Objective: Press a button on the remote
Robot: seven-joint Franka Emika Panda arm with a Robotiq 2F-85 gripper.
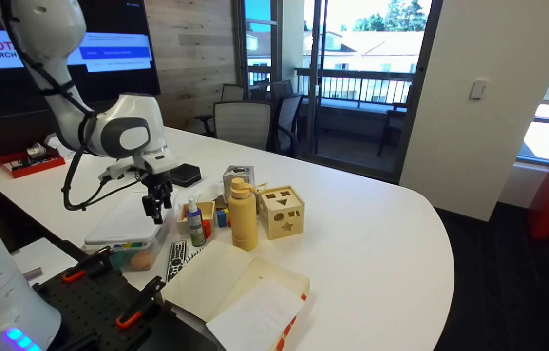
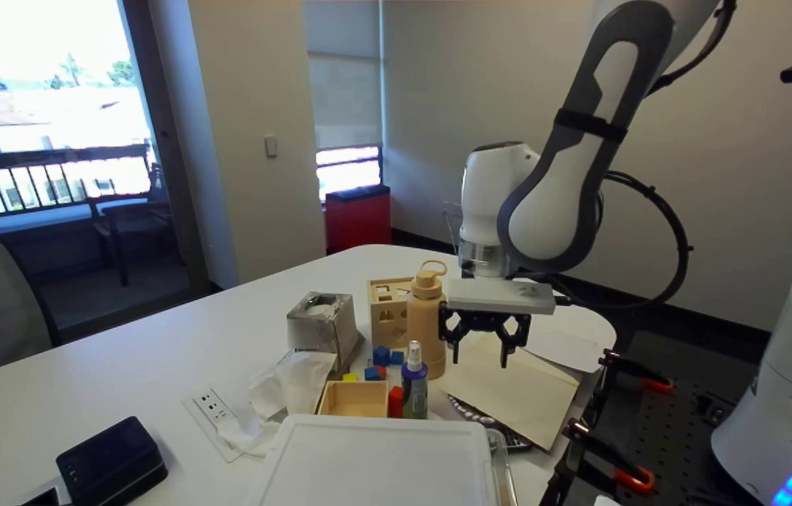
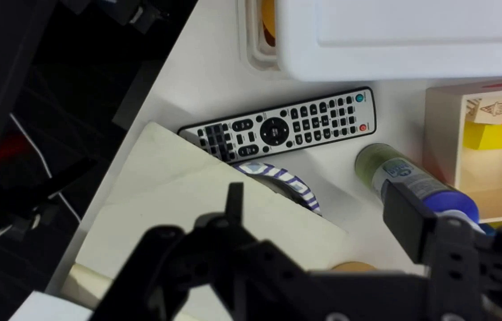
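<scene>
The long silver-faced remote control with black keys (image 3: 277,127) lies face up on the white tabletop (image 3: 210,71), at about eleven o'clock from the middle of the finger gap in the wrist view; the black two-fingered gripper (image 2: 480,357) stands spread, with nothing between its fingers. The step in hand looks like lining up over a button. To do it well, bring the fingers together first so that one slim tip does the pressing, travel toward eleven o'clock, stop above the chosen key, then come straight down gently and lift once it gives. The round red button (image 3: 363,128) at the remote's three o'clock end is easiest to single out, though the task names none. Mind the white-lidded clear plastic box (image 3: 393,42) at two o'clock from the remote and the green-and-purple spray bottle (image 3: 413,180) near four; the open cream paper folder (image 3: 179,191), past seven, hides one corner, so avoid that end. Only the wrist view sets out the keys one by one, but it tells little of height; both exterior views show the fingertips hanging above the table. In an exterior view the remote (image 1: 177,258) shows nearly whole, but the finger gap is hard to read; in an exterior view the gap is plain, but the remote (image 2: 511,437) is a dark sliver.
</scene>
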